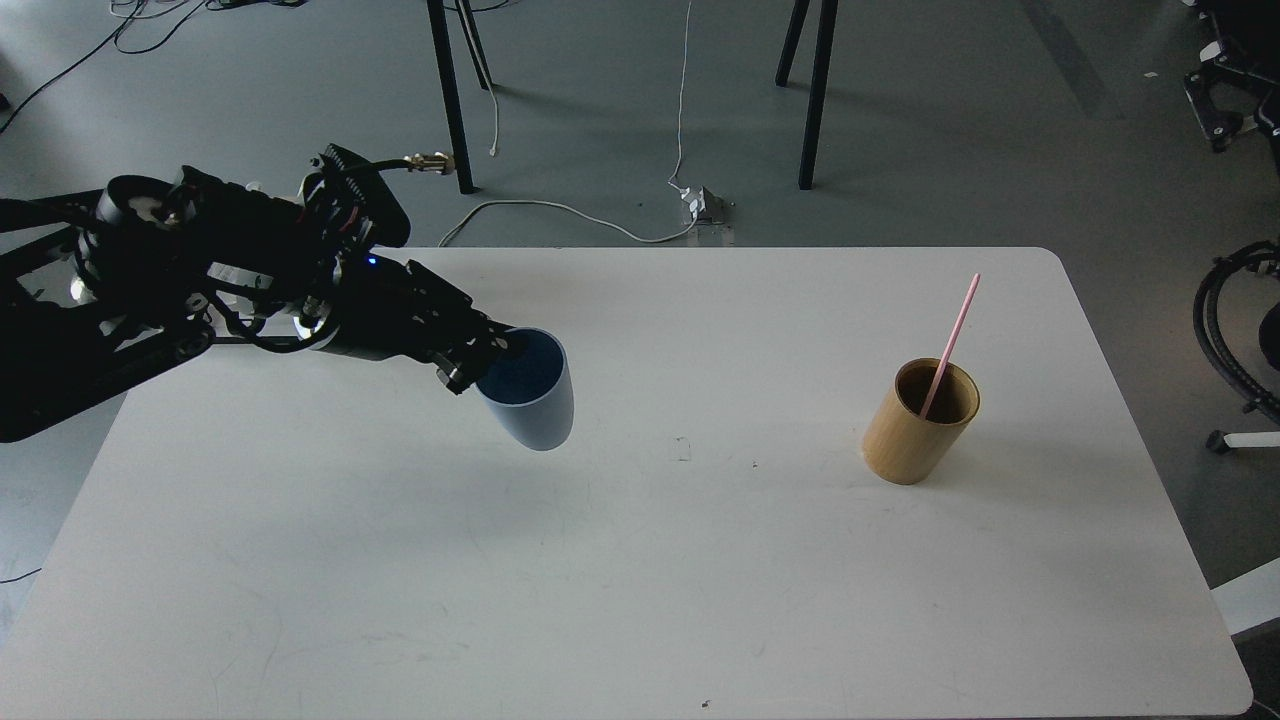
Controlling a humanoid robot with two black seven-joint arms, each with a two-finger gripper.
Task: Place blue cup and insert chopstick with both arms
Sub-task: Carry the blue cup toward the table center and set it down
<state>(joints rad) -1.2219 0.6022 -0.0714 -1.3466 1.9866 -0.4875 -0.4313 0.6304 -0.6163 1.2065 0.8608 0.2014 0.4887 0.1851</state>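
Head view: L gripper [478, 362] clamped on blue cup [530, 395] rim; cup pale outside, dark inside, tilted.

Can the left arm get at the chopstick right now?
Probably not: the left end effector is shut on the blue cup, and the chopstick stands in the bamboo holder far across the table.

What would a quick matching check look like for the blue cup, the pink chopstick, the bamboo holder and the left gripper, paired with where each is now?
Things:
1. blue cup
2. pink chopstick
3. bamboo holder
4. left gripper

States:
A. standing on the table's right part
B. clamped on a cup rim
C. held over the table, left of centre
D. leaning inside the tan cylinder

Pairs: 1-C, 2-D, 3-A, 4-B
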